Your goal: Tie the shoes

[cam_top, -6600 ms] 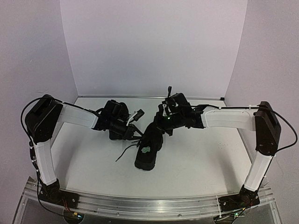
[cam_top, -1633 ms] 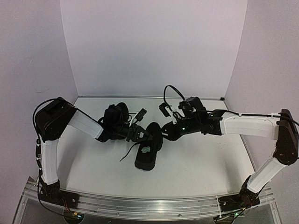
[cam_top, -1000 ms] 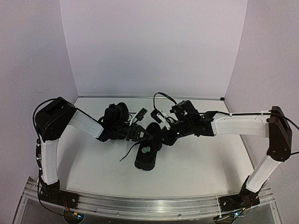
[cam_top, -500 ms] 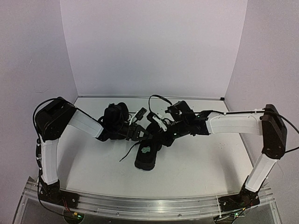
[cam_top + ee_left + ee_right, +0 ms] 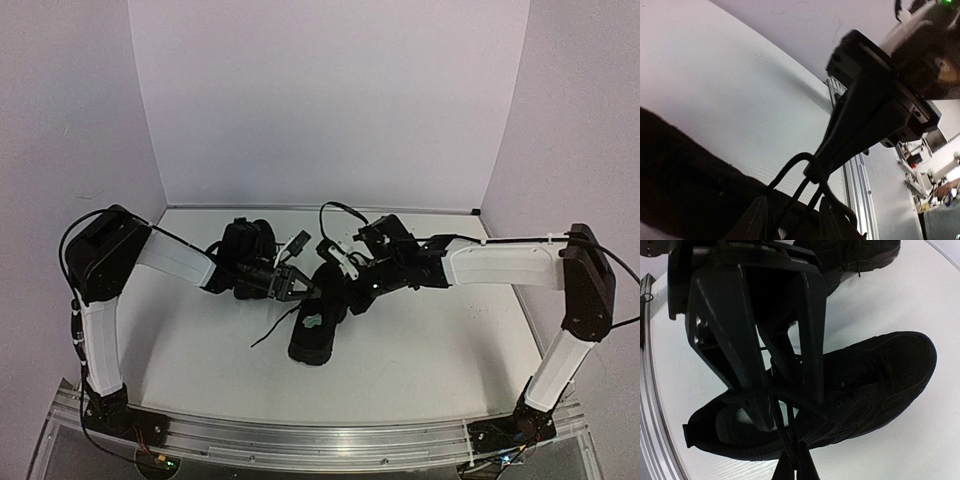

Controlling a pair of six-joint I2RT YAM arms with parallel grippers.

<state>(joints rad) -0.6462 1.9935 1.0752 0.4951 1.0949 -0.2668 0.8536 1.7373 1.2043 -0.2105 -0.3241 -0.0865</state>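
The right gripper (image 5: 792, 463) is pressed together on the laces (image 5: 783, 172) of the near shoe (image 5: 875, 380), its tips pinching a thin black loop just above the shoe's opening. A second ago those jaws stood partly apart; they have since closed fully. The wrist has also come in slightly from the right to hang over the shoe's toe end. In the left wrist view its dark tapered fingers (image 5: 852, 120) run down to a point where the loop meets them, and two strands drop from there toward the shoe. The left gripper (image 5: 793, 200) faces it from the other side with its jaws now standing apart. It was clamped shut half a second ago. The lace strands pass through the gap between its two fingertips, and whether they touch either pad cannot be told. In the top view it has drawn back slightly to the left, and its elbow sits a little farther out than before. The two grippers are very close together, tip toward tip, above the tongue. The shoe lies on its sole near the centre of the table, toe toward the back and heel toward the arms, with a pale patch showing inside. It has not shifted. The other shoe (image 5: 860, 255) rests behind the left wrist, near the back left.
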